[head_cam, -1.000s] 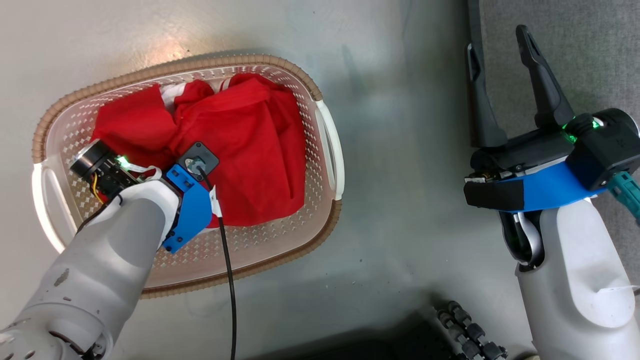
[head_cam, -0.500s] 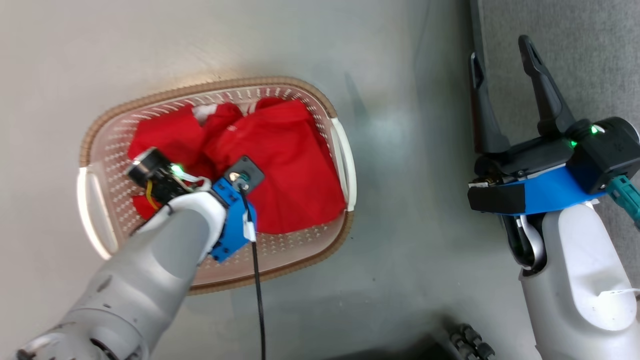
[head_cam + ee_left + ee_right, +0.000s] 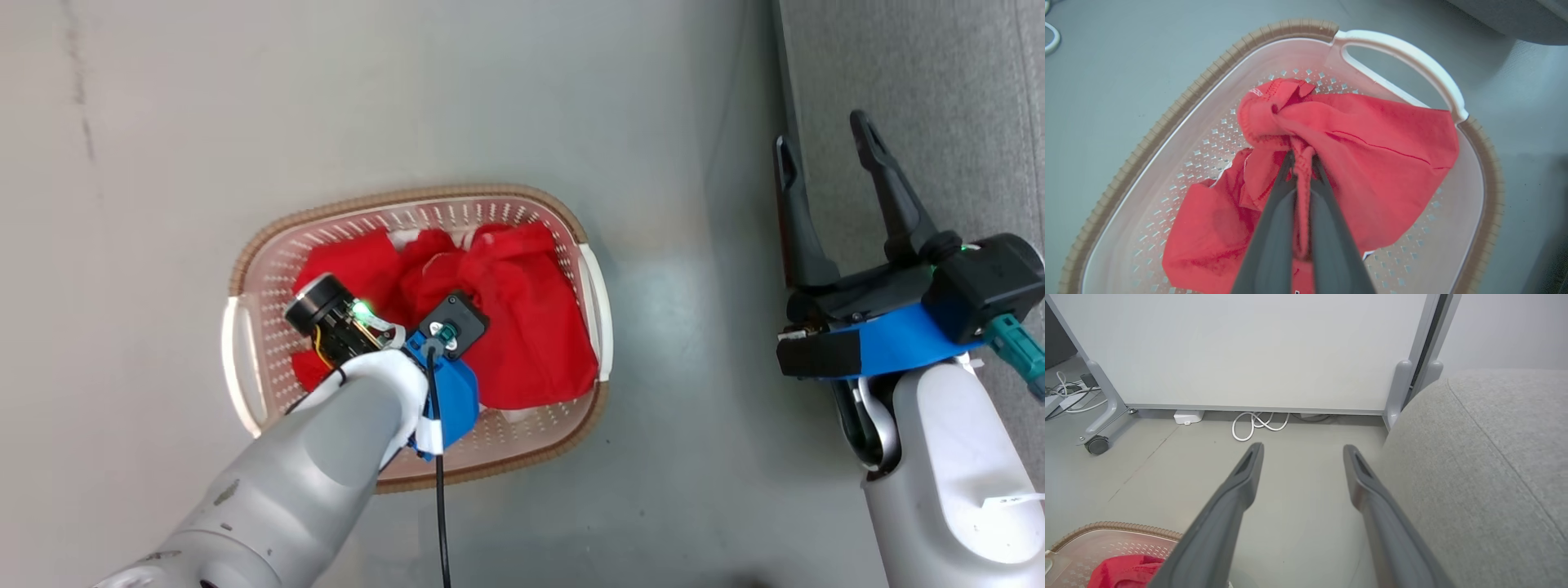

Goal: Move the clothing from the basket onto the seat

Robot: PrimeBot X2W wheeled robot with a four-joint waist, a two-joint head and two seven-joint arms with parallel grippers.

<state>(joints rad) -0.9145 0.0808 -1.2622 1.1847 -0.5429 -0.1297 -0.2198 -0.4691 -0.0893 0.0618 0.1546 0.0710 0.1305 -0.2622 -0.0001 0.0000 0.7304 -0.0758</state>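
The job is just starting. The left gripper [image 3: 1302,158] pinches the red clothing [image 3: 1392,163], which is all in the basket [image 3: 1400,45]. The right gripper [image 3: 820,135] is spread wide and holds nothing. The seat [image 3: 939,82] waits at 3 o'clock from the basket.

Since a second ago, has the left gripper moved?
Yes. Against the basket, the left gripper has risen, gathering the clothing up into a bunch; the basket's shift in the head view is camera motion.
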